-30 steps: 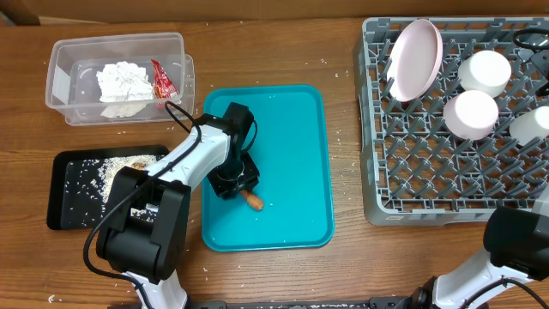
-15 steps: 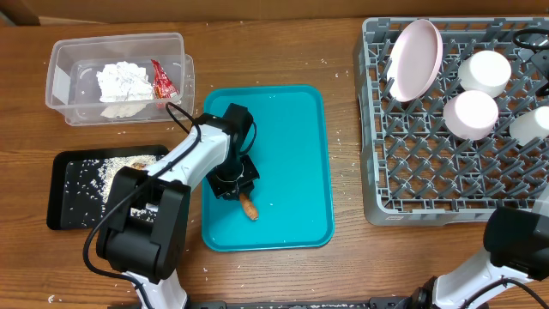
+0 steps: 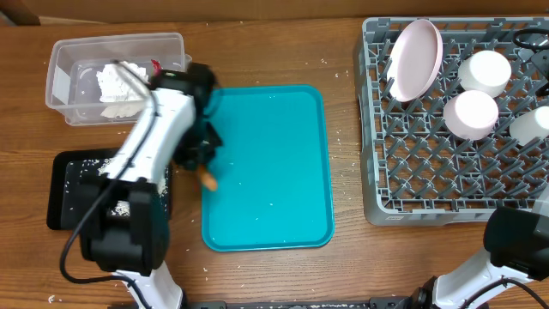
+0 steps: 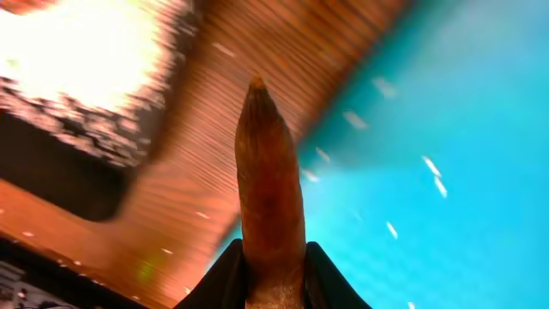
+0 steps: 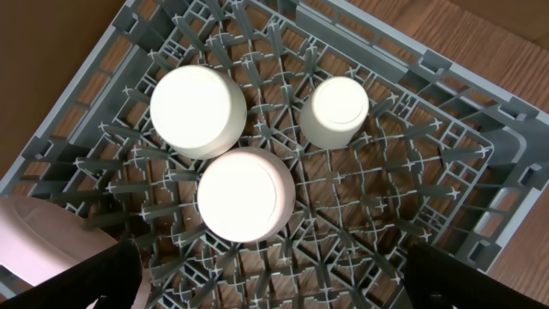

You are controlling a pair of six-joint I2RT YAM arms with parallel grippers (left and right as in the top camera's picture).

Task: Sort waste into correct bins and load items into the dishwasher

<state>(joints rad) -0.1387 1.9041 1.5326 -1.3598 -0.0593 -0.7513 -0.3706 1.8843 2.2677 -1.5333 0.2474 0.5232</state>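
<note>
Between the two dark fingertips of the left gripper (image 4: 274, 268), at the very bottom of the left wrist view, the small orange carrot piece (image 4: 270, 189) is pinched by its lower end and sticks up away from them. Only the fingertips show; the frame cuts off the rest. Behind the carrot everything is smeared: the teal tray (image 4: 463, 129) on the right, bare wooden table (image 4: 214, 77) in the middle, the black tray (image 4: 60, 184) at left, and above it a glaring white patch too blurred to identify. From overhead, the blurred left arm covers part of the black tray and most of the red wrapper (image 3: 156, 65) in the clear tub (image 3: 64, 86), beside the white napkins (image 3: 116, 81). The carrot hangs over the teal tray's left rim. Farther off, the right gripper (image 5: 274, 287) shows only as two dark fingers in the bottom corners, spread wide apart, above the grey dish rack (image 5: 412, 172). The rack holds three white upturned vessels (image 5: 246, 193) and the edge of a pink plate (image 5: 21, 249).
</note>
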